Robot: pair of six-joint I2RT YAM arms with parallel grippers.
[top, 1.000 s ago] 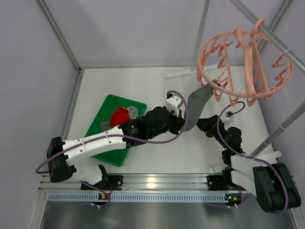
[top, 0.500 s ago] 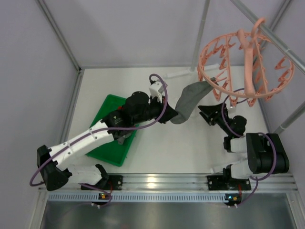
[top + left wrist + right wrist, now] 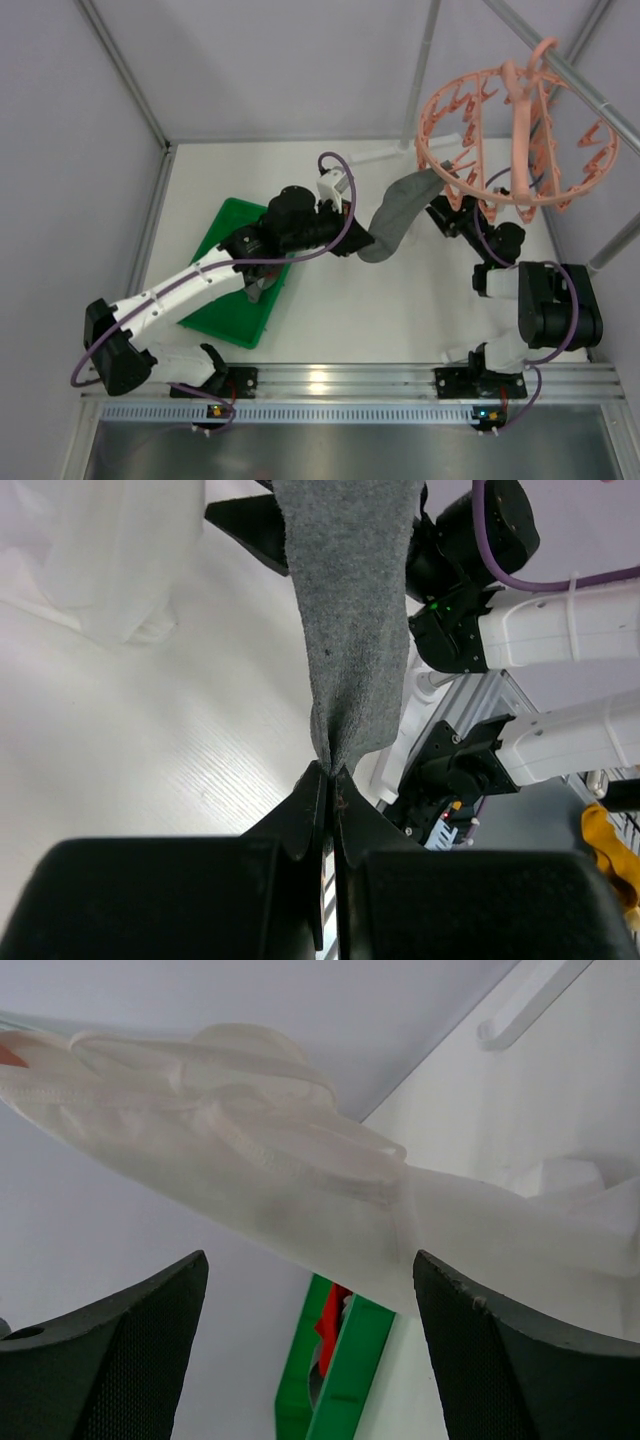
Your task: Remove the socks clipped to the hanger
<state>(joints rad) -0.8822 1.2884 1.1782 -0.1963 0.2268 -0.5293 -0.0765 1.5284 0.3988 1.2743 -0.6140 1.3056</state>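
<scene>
The salmon-pink hanger hangs from a rail at the upper right. One grey sock is clipped to its near-left rim and stretches down and left. My left gripper is shut on the sock's lower end. In the left wrist view the sock runs up out of the closed jaws of the left gripper. My right gripper is open, just under the rim by the sock's clip. In the right wrist view the right gripper has its fingers wide apart, with a pale blurred shape close above them.
A green tray lies at the left, partly under my left arm. It shows in the right wrist view with a red sock inside. Metal frame poles stand at the back and right.
My left gripper pulled the sock's end slightly to the left and is still moving. My right gripper rose to the hanger's rim by the sock's clip.
</scene>
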